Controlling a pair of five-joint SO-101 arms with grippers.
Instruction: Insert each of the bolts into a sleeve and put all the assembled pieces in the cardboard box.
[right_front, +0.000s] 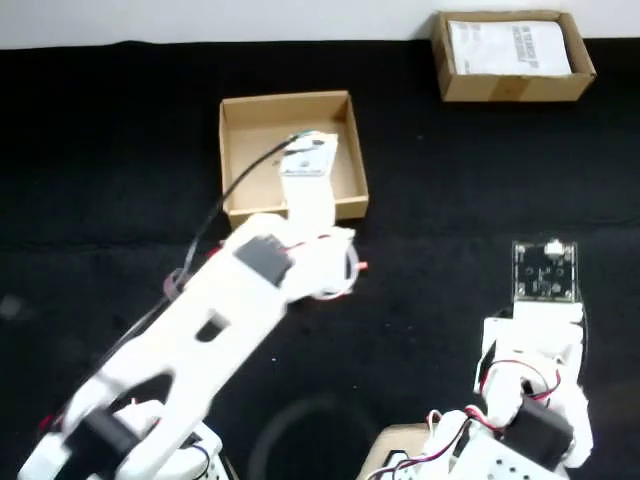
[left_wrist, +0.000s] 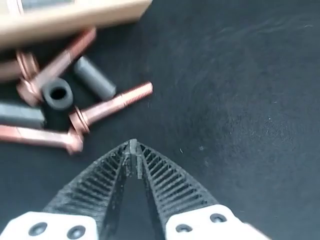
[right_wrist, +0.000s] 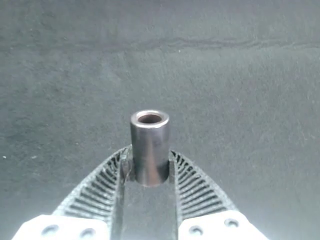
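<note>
Several copper bolts lie in a loose heap with dark grey sleeves (left_wrist: 95, 78) on the black mat, right beside the wall of the cardboard box (left_wrist: 75, 16). My left gripper (left_wrist: 133, 151) hovers a short way from the nearest bolt, shut with nothing in it. My right gripper (right_wrist: 150, 172) is shut on one steel sleeve (right_wrist: 149, 146), which stands upright with its bore facing up over bare mat. From above, the open cardboard box (right_front: 245, 120) sits mid-table with the left arm (right_front: 240, 290) stretched to it. A copper bolt tip (right_front: 360, 266) shows beside that arm.
A second cardboard box (right_front: 455, 80) with white paper inside stands at the far right back. The right arm (right_front: 530, 340) sits at the front right. Black mat covers the table between the arms.
</note>
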